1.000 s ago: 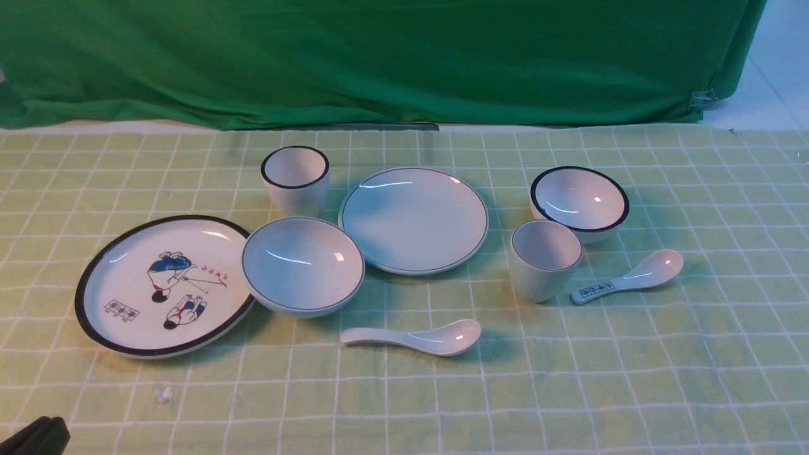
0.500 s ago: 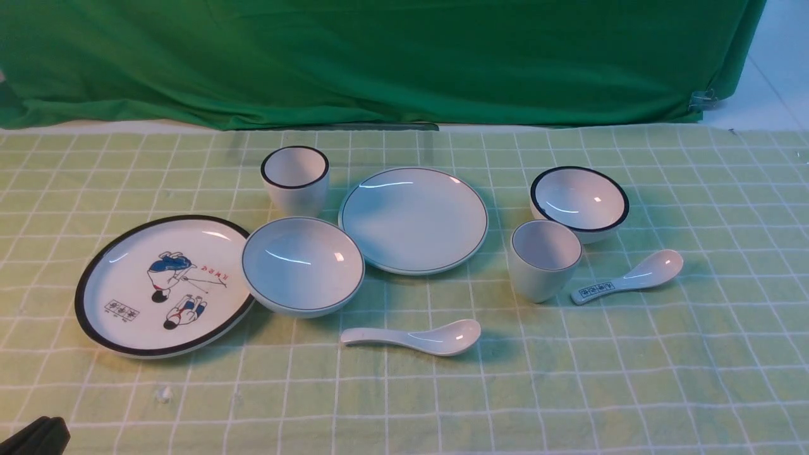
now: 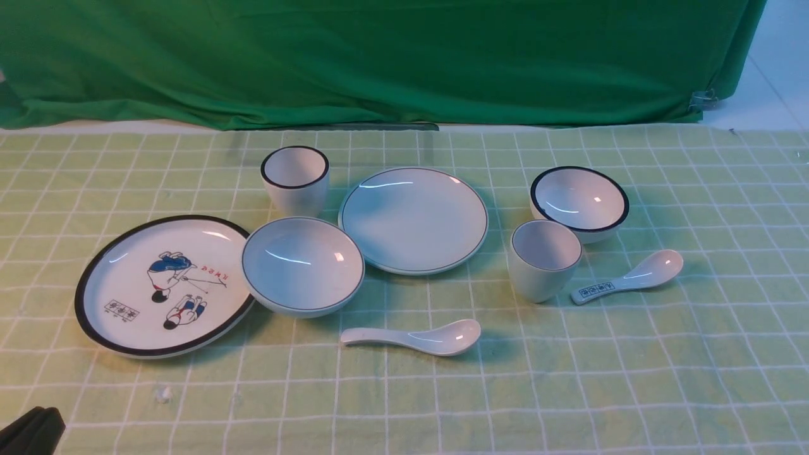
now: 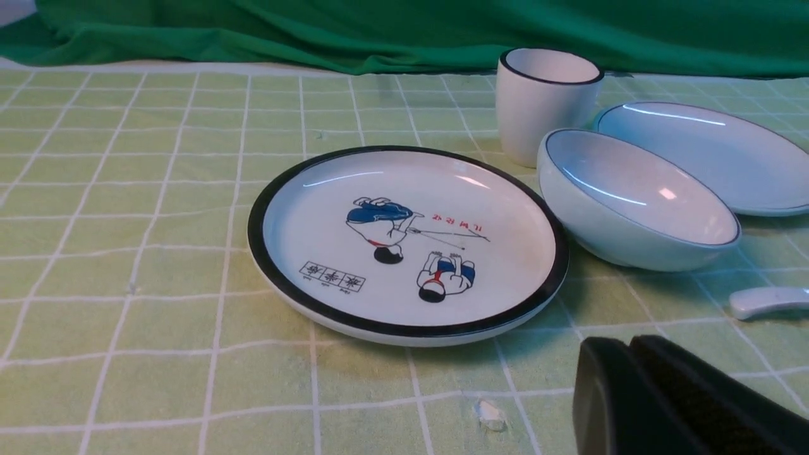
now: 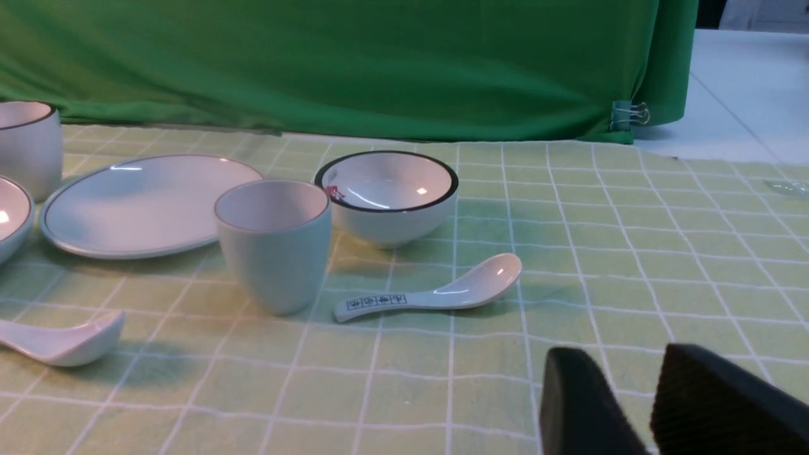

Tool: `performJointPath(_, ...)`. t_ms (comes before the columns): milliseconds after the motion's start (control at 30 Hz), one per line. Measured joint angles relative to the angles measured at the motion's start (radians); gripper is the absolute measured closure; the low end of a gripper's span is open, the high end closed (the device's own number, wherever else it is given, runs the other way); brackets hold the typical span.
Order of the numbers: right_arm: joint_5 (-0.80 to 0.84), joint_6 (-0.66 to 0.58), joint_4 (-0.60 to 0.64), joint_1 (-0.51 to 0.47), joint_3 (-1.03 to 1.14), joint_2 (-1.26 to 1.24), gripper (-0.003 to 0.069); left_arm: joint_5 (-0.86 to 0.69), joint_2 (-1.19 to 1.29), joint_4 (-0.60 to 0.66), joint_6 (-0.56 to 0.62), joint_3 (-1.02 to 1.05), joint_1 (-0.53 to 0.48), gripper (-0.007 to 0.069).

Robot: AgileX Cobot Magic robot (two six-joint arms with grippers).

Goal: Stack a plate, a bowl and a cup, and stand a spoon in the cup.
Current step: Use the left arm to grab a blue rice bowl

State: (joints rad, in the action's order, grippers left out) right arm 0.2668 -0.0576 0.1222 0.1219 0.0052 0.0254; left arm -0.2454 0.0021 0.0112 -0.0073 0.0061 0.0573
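Note:
The plain plate lies at the middle of the checked cloth. The wide shallow bowl sits to its near left, touching the cartoon plate. The pale cup stands upright to the plate's right. The plain white spoon lies in front, bowl end to the right. My left gripper is low at the near left corner; in the left wrist view its jaws are shut and empty. My right gripper is open and empty, nearer than the cup, and out of the front view.
A black-rimmed cartoon plate lies at the left. A black-rimmed cup stands behind the bowl. A black-rimmed bowl and a labelled spoon are beside the pale cup. A green curtain hangs at the back.
The left gripper's tip has shifted slightly in the near left corner of the front view. The dishes have not moved.

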Motion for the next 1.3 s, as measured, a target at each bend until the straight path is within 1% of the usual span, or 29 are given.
performJointPath(100,-0.019,0.0,0.0,0.0,0.0,0.0,0.0421,0.02,0.0,0.0,0.0,0.0,0.0,0.0608)
performJointPath(167,-0.084,0.0,0.0,0.0,0.0,0.0,0.0421,0.065,0.0,0.0,0.0,0.0,0.0,0.0608)
performJointPath(200,-0.14,0.0,0.0,0.0,0.0,0.0,0.0421,0.111,0.0,0.0,0.0,0.0,0.0,0.0608)
performJointPath(300,-0.369,0.0,0.0,0.0,0.0,0.0,0.0421,0.318,0.0,-0.021,0.0,0.0,0.0,0.0608)
performJointPath(367,-0.529,0.0,-0.002,0.0,0.0,0.0,0.0421,0.534,0.0,-0.031,0.0,0.0,0.0,0.0608)
performJointPath(400,-0.58,0.008,-0.002,0.0,0.0,0.0,0.0419,0.585,0.0,-0.035,0.0,0.0,0.0,0.0608)
performJointPath(433,-0.628,0.029,-0.002,0.0,0.0,0.0,0.0419,0.65,0.0,-0.037,0.0,0.0,0.0,0.0608)
performJointPath(467,-0.693,0.078,-0.002,0.0,0.0,0.0,0.0419,0.736,0.0,-0.038,0.0,0.0,0.0,0.0608)
performJointPath(533,-0.763,0.161,-0.002,0.0,0.0,0.0,0.0421,0.854,0.0,-0.04,0.0,0.0,0.0,0.0608)
performJointPath(600,-0.791,0.229,-0.001,0.0,0.0,0.0,0.0421,0.945,0.0,-0.041,-0.01,0.0,0.0,0.0608)
performJointPath(667,-0.806,0.289,0.0,0.0,0.0,0.0,0.0421,1.011,0.0,-0.042,-0.05,0.0,0.0,0.0608)
performJointPath(700,-0.81,0.312,0.0,0.0,0.0,0.0,0.0422,1.046,0.0,-0.041,-0.093,0.0,0.0,0.0608)
performJointPath(767,-0.802,0.322,0.0,0.0,-0.002,0.0,0.0431,1.043,-0.001,-0.04,-0.175,-0.006,0.0,0.0608)
performJointPath(800,-0.799,0.322,0.0,0.0,-0.005,0.0,0.0437,1.03,-0.001,-0.04,-0.183,-0.011,0.0,0.0608)
performJointPath(833,-0.766,0.3,0.001,0.0,-0.028,0.001,0.0468,0.957,0.0,-0.048,-0.235,-0.05,0.0,0.0608)
performJointPath(867,-0.737,0.266,0.001,0.0,-0.051,0.008,0.0494,0.902,0.007,-0.055,-0.259,-0.083,0.0,0.0608)
performJointPath(900,-0.705,0.22,0.001,0.0,-0.09,0.018,0.0533,0.805,0.026,-0.064,-0.288,-0.146,0.0,0.0608)
performJointPath(933,-0.671,0.154,0.001,0.0,-0.126,0.037,0.0587,0.7,0.06,-0.066,-0.309,-0.217,0.0,0.0608)
performJointPath(967,-0.646,0.094,0.001,0.0,-0.17,0.06,0.061,0.633,0.09,-0.065,-0.316,-0.264,0.0,0.0608)
performJointPath(1033,-0.621,-0.005,0.001,0.0,-0.216,0.107,0.0624,0.532,0.167,-0.065,-0.312,-0.354,0.0,0.0608)
performJointPath(1067,-0.612,-0.075,0.001,0.0,-0.251,0.148,0.0629,0.491,0.237,-0.067,-0.302,-0.39,0.0,0.0608)
performJointPath(1133,-0.605,-0.167,0.001,0.0,-0.293,0.223,0.0632,0.467,0.349,-0.083,-0.269,-0.432,0.0,0.0608)
performJointPath(1200,-0.59,-0.21,0.001,0.0,-0.322,0.305,0.0633,0.462,0.498,-0.104,-0.251,-0.445,0.0,0.0608)
performJointPath(1233,-0.577,-0.216,0.001,0.0,-0.333,0.338,0.0633,0.452,0.568,-0.105,-0.264,-0.453,0.0,0.0608)
performJointPath(1300,-0.51,-0.214,0.001,0.0,-0.371,0.415,0.0633,0.375,0.688,-0.104,-0.343,-0.491,0.004,0.0608)
